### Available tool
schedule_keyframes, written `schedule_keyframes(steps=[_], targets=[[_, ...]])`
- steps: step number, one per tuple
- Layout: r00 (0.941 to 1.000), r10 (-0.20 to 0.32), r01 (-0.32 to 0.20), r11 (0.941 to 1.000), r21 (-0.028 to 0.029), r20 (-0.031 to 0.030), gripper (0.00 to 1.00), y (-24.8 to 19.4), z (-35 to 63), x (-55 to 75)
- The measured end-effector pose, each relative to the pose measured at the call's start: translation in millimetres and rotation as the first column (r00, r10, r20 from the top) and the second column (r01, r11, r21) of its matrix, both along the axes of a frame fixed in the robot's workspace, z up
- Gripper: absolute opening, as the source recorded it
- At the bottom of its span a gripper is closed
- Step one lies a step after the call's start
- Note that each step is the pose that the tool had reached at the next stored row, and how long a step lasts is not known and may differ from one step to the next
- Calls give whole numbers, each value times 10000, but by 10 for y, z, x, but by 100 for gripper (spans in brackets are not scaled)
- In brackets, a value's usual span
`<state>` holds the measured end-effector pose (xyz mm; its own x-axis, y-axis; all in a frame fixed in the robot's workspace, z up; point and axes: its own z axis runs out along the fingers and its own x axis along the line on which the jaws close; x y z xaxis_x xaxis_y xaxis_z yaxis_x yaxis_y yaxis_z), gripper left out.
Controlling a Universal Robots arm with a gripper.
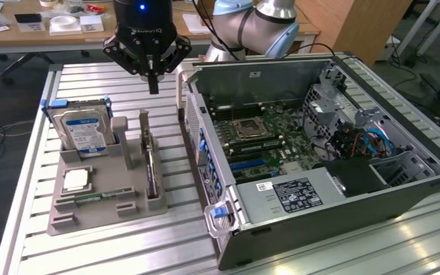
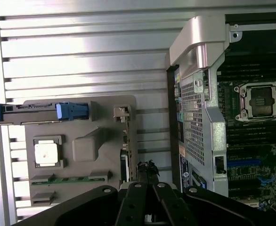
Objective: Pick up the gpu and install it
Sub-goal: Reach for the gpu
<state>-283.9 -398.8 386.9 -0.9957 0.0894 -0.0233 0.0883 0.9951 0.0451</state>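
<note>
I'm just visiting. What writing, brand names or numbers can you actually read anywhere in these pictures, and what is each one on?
"ROBOTIQ": printed on the black gripper, seen right way up.
Blue-and-white label on the hard drive: print too small to read.
Large black-and-white label inside the computer case: too small to read.
Small white sticker beside it: unreadable.

Gpu (image 1: pixel 152 172) stands in holder (image 1: pixel 90 215), beside computer case (image 1: pixel 334 220).
</note>
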Motion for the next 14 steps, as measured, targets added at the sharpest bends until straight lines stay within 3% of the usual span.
schedule_keyframes(steps=[14], targets=[[10000,0,0,10000,0,1,11,0,-1,-53]])
